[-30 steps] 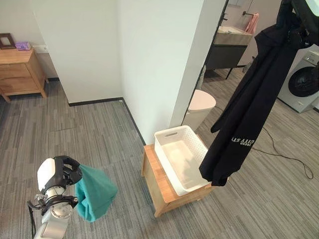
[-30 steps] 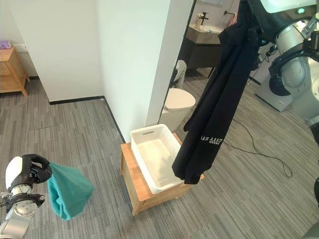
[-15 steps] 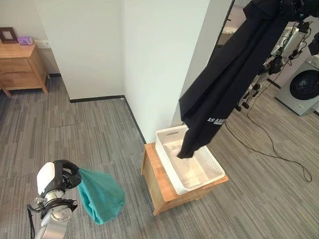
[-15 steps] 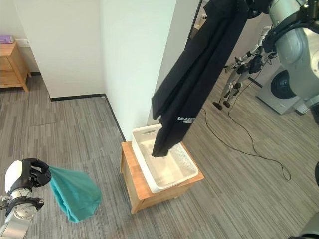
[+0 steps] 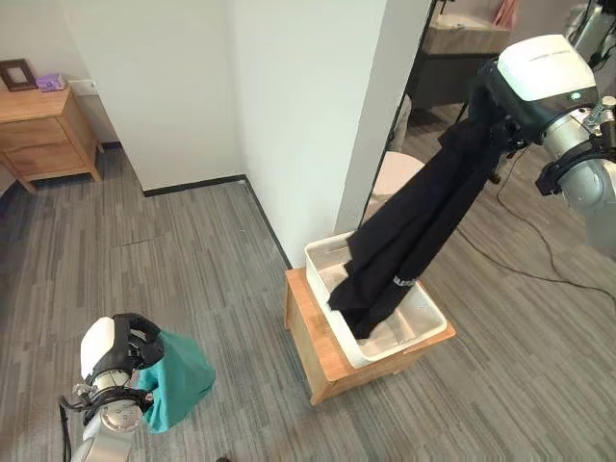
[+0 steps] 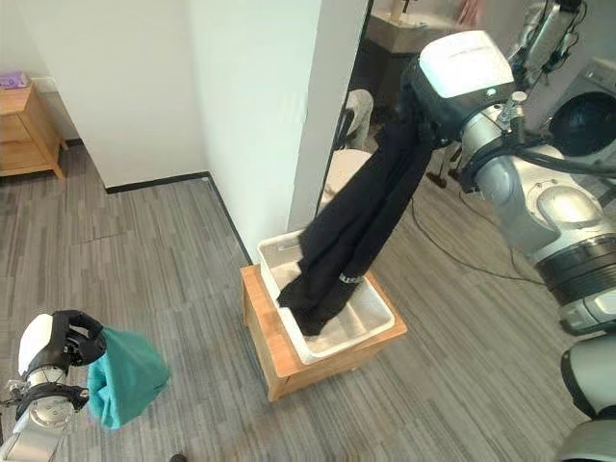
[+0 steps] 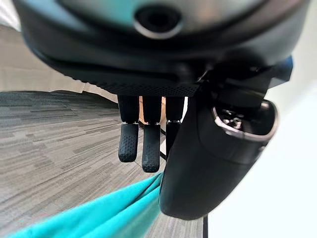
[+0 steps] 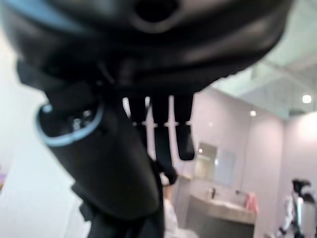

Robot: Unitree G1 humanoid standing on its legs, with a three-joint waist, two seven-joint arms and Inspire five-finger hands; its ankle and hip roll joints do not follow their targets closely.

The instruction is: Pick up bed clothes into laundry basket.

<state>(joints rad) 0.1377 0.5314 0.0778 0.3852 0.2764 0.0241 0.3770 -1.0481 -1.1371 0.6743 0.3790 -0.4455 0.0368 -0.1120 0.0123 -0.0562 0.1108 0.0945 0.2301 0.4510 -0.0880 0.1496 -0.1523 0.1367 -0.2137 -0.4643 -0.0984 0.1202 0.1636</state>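
Down low and nearest, the left hand [image 5: 123, 348] has its fingers [image 7: 130, 142] and thumb clamped on a teal cloth [image 5: 177, 390], which hangs bunched beside the wrist above the grey striped carpet floor [image 5: 192, 279]. Moving out to the middle: a white laundry basket [image 5: 427, 331] with slotted walls sits on a low wooden desk [image 5: 318, 351], right by the corner of a white wall [image 5: 308, 115]. A long black garment [image 5: 414, 236] drapes slantwise, its lower end hanging at the basket's opening. There's small white print near the garment's lower part, too small to read. Up high on the right, the right hand [image 5: 510, 106] holds the garment's top; in the right wrist view its fingers [image 8: 184, 141] hang down past the dark cloth pinched by the thumb. Far back: a wooden dresser [image 5: 43, 130] at the left wall with a framed picture [image 5: 15, 74] on top, and a bathroom vanity [image 5: 457, 58] through the doorway.
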